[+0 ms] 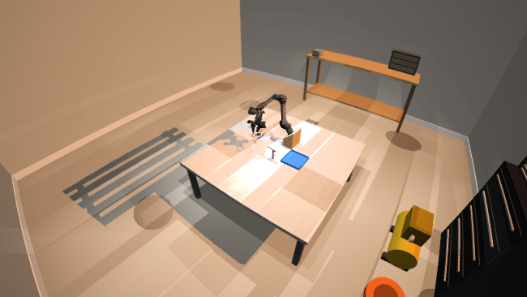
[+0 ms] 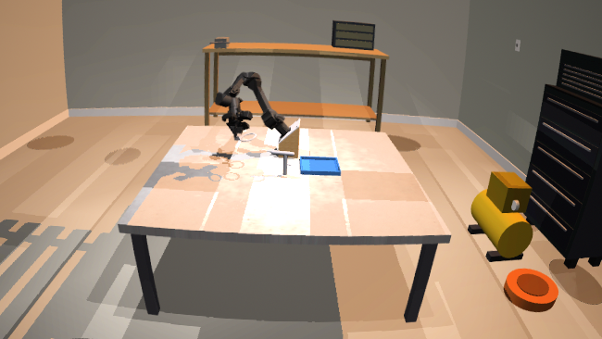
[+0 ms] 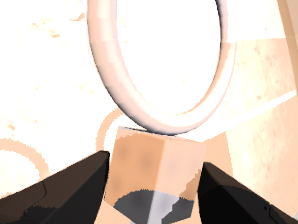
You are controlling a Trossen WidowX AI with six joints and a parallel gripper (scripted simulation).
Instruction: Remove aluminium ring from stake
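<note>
The ring point(image 2: 248, 137) point(image 3: 134, 111) hangs clear of the stake point(image 1: 272, 153) point(image 2: 285, 166). The gripper point(image 1: 256, 131) point(image 2: 237, 137) point(image 3: 155, 162) grasps its tab point(image 3: 155, 172), away from the tray point(image 1: 295, 159) point(image 2: 319, 166).

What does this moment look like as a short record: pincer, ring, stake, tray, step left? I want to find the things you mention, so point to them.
pincer: shut on the tab point(image 3: 156, 172)
ring: off the stake, held in the air by its tab point(image 2: 248, 137) point(image 3: 107, 55)
stake: upright, cross-bar on top, no ring around it point(image 2: 285, 165) point(image 1: 273, 153)
tray: blue, on the table, no ring inside point(image 1: 295, 159) point(image 2: 319, 166)
step left: lay ring flat in tray, release, move away
</note>
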